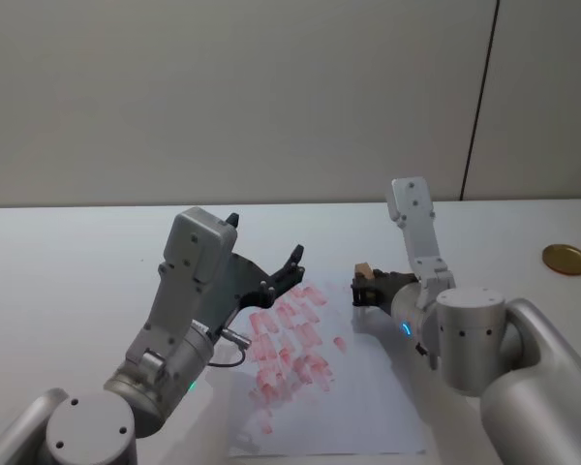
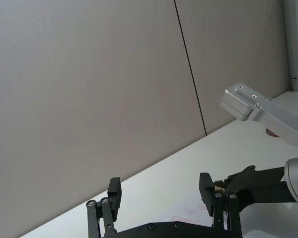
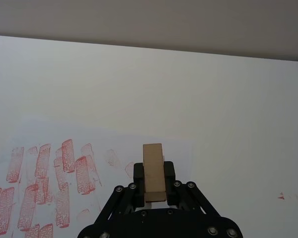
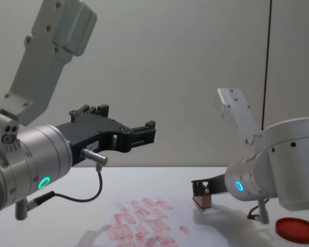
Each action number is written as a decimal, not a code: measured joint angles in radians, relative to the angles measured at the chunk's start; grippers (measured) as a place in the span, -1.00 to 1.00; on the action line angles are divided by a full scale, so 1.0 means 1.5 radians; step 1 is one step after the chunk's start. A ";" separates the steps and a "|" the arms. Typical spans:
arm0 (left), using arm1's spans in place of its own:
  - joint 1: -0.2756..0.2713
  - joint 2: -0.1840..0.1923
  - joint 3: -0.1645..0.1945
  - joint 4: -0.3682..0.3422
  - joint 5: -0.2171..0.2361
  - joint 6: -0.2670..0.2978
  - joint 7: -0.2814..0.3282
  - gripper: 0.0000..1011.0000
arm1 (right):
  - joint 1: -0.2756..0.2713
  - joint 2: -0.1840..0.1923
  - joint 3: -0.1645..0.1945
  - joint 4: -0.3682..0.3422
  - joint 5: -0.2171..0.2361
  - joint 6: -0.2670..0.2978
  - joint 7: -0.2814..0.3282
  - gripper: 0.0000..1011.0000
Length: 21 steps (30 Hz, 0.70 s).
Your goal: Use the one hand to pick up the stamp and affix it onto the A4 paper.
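Between the closed fingers of the right gripper [image 1: 365, 287], the stamp [image 3: 153, 171] stands upright, dark face down. The paper [image 1: 373, 412] lies directly beneath the gripper; contact cannot be confirmed. Judged next move: straight down. The left gripper [image 2: 160, 188], spread open and empty, hangs raised, farther away.

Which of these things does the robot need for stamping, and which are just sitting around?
For the job:
right gripper, shut on the stamp
A4 paper with red prints

Just lying about:
red ink pad, off on the robot's right
left gripper, open and raised, idle
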 joint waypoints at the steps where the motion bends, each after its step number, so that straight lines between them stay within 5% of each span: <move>1: 0.000 0.000 0.000 0.000 0.000 0.000 0.000 0.96 | 0.001 0.000 0.001 0.003 0.001 0.001 0.000 -0.57; 21: 0.000 0.000 0.000 0.000 0.000 0.000 0.000 0.96 | 0.008 -0.004 0.008 0.018 0.015 0.020 -0.001 -0.58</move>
